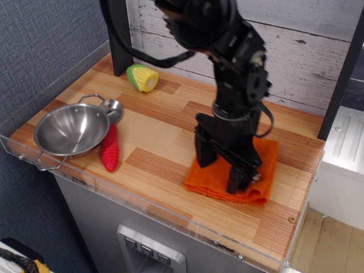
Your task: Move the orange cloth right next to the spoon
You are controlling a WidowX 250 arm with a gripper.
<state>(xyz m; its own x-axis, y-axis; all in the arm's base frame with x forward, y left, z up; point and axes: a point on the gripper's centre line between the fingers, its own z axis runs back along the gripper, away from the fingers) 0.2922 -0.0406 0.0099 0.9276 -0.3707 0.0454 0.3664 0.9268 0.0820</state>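
The orange cloth (263,157) lies on the wooden counter at the right front, with its front right edge rumpled into a fold. My gripper (221,166) stands upright on it. Its two black fingers (203,152) are spread apart, their tips press into the fabric, and orange shows between them. The spoon (110,149) lies at the left front, red ribbed handle toward the front, its small metal head (112,106) by the bowl's rim. A wide strip of bare wood lies between the cloth and the spoon.
A steel bowl (71,129) with wire handles sits at the left front, touching the spoon. A toy corn cob (143,77) lies at the back beside a black post (119,40). A clear plastic lip (170,213) runs along the counter's front edge.
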